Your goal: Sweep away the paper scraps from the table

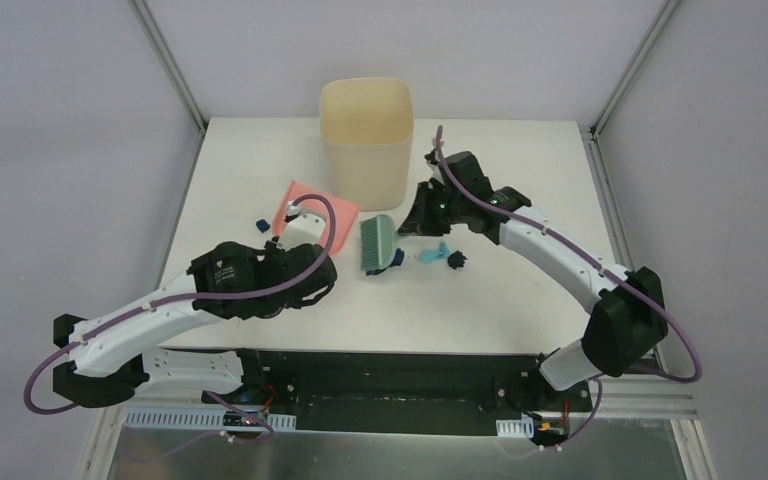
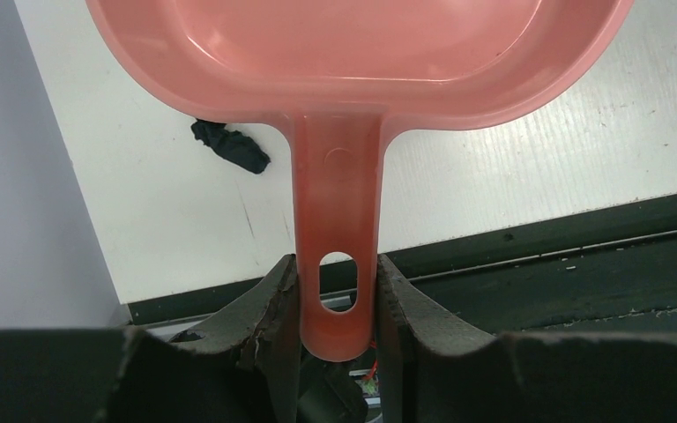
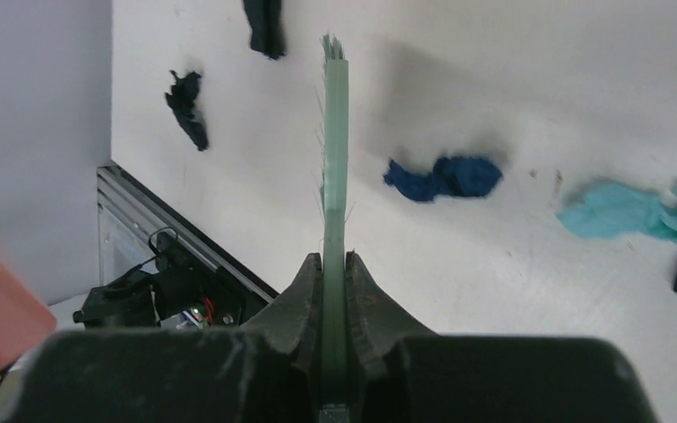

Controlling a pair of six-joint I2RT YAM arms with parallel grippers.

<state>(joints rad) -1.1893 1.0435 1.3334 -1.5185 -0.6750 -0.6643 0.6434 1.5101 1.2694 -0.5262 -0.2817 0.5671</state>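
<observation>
A green brush (image 1: 378,243) is between pink dustpan (image 1: 312,203) and paper scraps (image 1: 438,255).

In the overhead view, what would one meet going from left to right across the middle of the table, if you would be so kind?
A dark blue scrap → pink dustpan → green hand brush → teal scrap → black scrap. The beige bin is left out, as it overlaps dustpan and brush.

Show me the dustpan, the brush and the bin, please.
dustpan (image 2: 335,189): left wrist view, on its handle.
brush (image 1: 378,243): top external view, on its green head.
bin (image 1: 367,160): top external view, on its front wall.
</observation>
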